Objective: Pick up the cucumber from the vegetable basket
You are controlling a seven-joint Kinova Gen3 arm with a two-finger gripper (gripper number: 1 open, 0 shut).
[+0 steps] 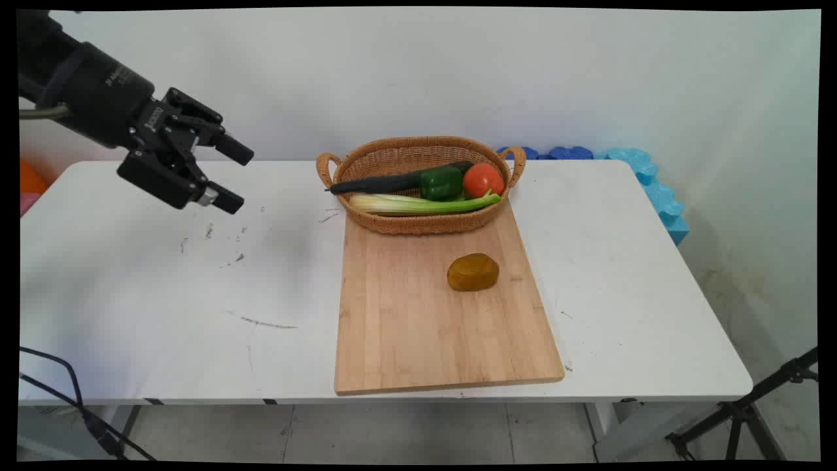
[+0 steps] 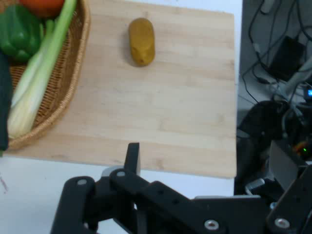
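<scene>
Bamboo cutting board (image 1: 438,314) lies lengthwise across the white table (image 1: 163,294), its near edge almost flush with the table's front rim. I see a brownish-yellow potato (image 1: 473,272) resting alone on the board's far half, apart from everything else. A wicker basket (image 1: 392,154) sits on the board's far end, holding a green pepper (image 1: 442,182), a tomato (image 1: 484,180), a pale celery stalk (image 1: 418,205) and a dark cucumber (image 1: 386,184) whose tip overhangs the left rim. My gripper (image 1: 233,175) hangs raised over the table's far left, well apart from board and basket; its two fingers stand spread with nothing between them. Bare tabletop stretches beneath it and across the whole left half. In the hand view both fingertips show, one at the lower middle and one at the lower right. Blue foam pieces (image 1: 654,190) line the table's far right edge, partly hidden behind the basket.
</scene>
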